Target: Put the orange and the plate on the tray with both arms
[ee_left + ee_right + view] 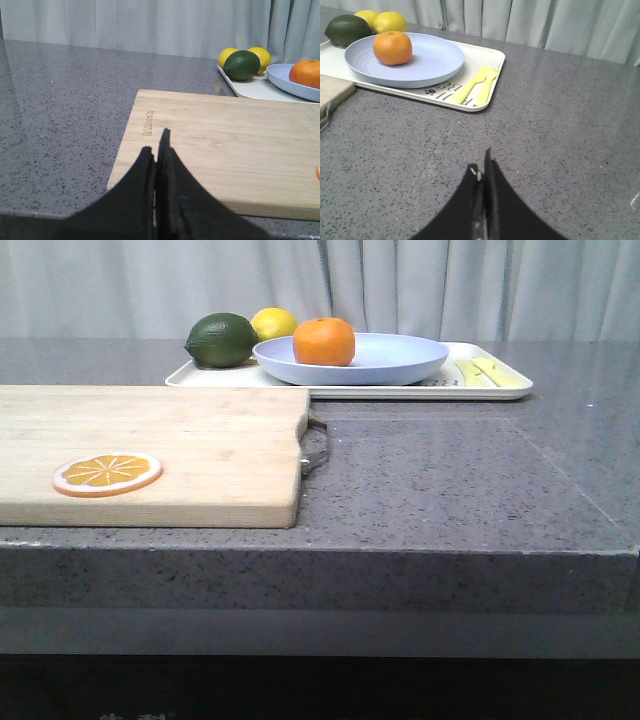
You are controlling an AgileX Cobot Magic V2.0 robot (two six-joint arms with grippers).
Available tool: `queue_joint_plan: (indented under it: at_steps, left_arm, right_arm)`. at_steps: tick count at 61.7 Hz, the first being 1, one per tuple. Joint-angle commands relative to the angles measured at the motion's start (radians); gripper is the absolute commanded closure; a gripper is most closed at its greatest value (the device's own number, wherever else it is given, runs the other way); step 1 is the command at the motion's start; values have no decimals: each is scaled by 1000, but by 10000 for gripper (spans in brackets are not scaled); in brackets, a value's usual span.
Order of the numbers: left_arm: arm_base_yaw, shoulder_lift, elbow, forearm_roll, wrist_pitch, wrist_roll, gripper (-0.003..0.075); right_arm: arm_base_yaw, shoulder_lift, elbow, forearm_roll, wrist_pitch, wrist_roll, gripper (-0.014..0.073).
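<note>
The orange [323, 341] [392, 47] [306, 73] rests inside the pale lavender-blue plate [400, 362] [435, 60] [282, 80]. That plate sits on the cream-white tray [495, 390] [487, 62] [252, 89] at the back of the counter. Neither arm shows in the front view. My left gripper [156, 142] is shut and empty, hovering over the near end of the wooden cutting board [225, 145]. My right gripper [482, 162] is shut and empty above bare grey counter, well short of the tray.
A dark green lime [221, 340] and two yellow lemons [274, 322] lie on the tray's left end, yellow cutlery [477, 86] on its right. An orange slice [107, 474] lies on the cutting board [150, 455], whose metal handle [315, 448] faces right.
</note>
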Motion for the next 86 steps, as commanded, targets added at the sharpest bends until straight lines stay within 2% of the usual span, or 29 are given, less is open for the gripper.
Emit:
queue_joint_plan:
  at_steps: [1,34,46,54,67,86]
  left_arm:
    - [3,-20,5,-11,-91,-8,738]
    - [3,-20,5,-11,-91,-8,738]
    - [3,-20,5,-11,-91,-8,738]
    - [3,-20,5,-11,-91,-8,738]
    - [3,-20,5,-11,-91,-8,738]
    - [3,-20,5,-11,-91,-8,738]
  right_arm:
    - [-2,4,-26,-3,-76,-10,706]
    - [-2,4,-23,-3,-81,-10,706]
    - [-3,-11,78,-4,-247,-10,706]
    - [-24,-111,197,-4,-309,-6,706]
    - [-97,-300,355,-4,-244,53,706]
    - [-122,-493,404,-4,-128,88,706]
